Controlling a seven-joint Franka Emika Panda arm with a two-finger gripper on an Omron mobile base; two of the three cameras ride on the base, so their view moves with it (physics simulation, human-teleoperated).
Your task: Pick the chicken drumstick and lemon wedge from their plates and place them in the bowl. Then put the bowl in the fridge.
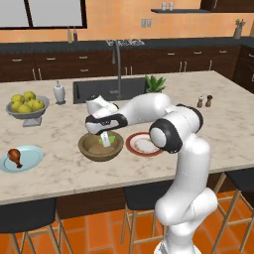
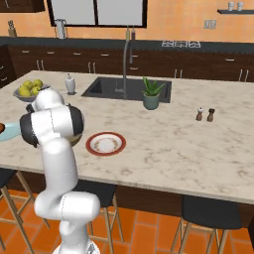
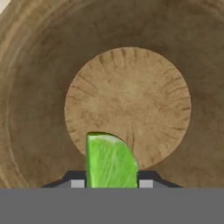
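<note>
Hand view: lower part of small bright green lemon wedge (image 3: pixel 110 161) cut off at 6 o'clock; dark fingertips (image 3: pixel 77 178) barely showing either side. Rim of round brown wooden bowl (image 3: pixel 39 87) cropped on all sides.

Left base view: gripper (image 1: pixel 105 138) in plain view over the bowl (image 1: pixel 89 149); 3 o'clock edge of white plate with red-brown rim (image 1: pixel 136 144) masked by arm.

Right base view: bowl almost fully behind arm; pale blue plate (image 2: pixel 9 133) cut off at 9 o'clock, drumstick mostly out of frame.

base views share counter (image 1: pixel 59 173), hand view close over bowl (image 3: pixel 39 87)
</note>
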